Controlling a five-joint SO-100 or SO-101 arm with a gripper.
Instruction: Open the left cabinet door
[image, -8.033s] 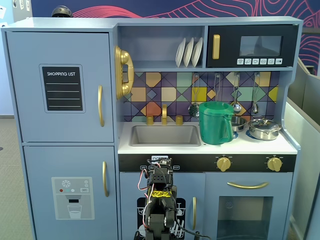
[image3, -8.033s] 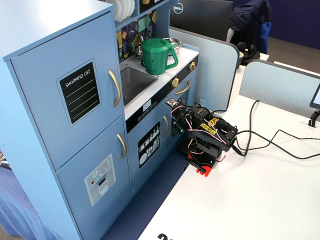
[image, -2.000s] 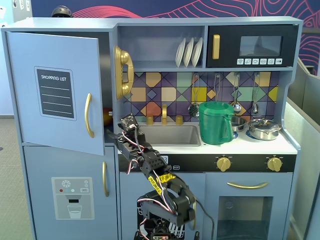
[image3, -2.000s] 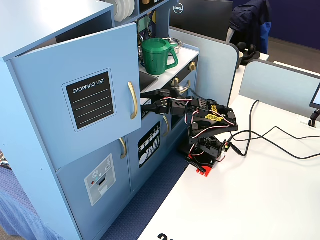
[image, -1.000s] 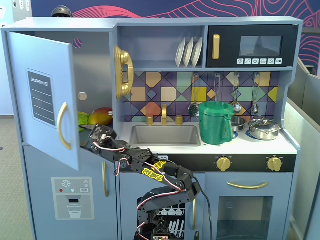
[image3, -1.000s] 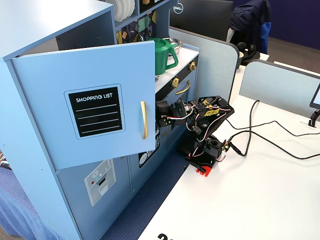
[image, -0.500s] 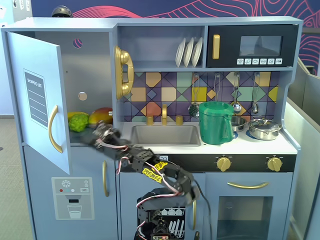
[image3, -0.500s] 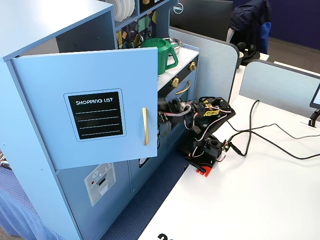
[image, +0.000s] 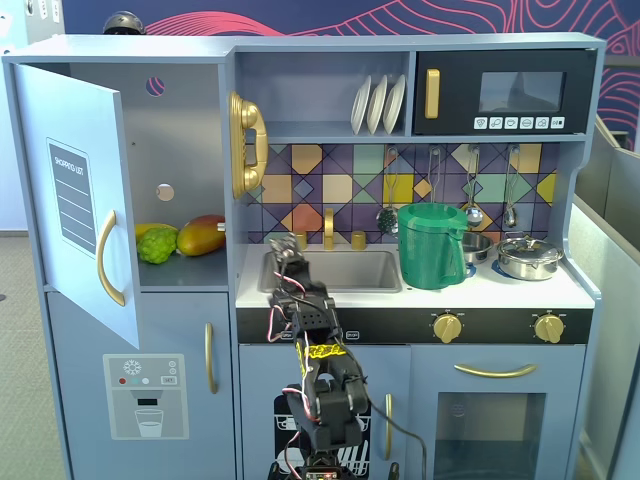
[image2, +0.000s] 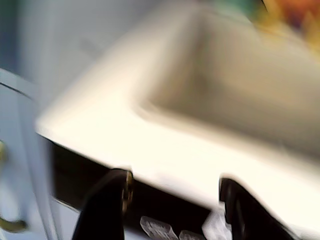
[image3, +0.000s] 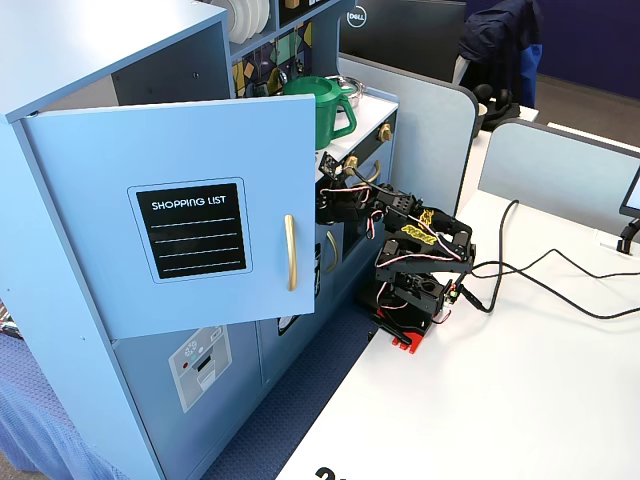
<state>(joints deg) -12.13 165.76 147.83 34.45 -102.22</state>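
Observation:
The left cabinet door, light blue-grey with a black "SHOPPING LIST" panel and a curved gold handle, stands swung wide open. It also shows in a fixed view with its handle. My gripper is raised at the front edge of the white counter by the sink, well to the right of the door and apart from it. In the blurred wrist view the gripper is open and empty, its dark fingers apart over the counter's edge.
Inside the open cabinet lie a mango and a green fruit. A green pitcher and a steel pot stand on the counter. The water-dispenser door is below. Cables run across the white table.

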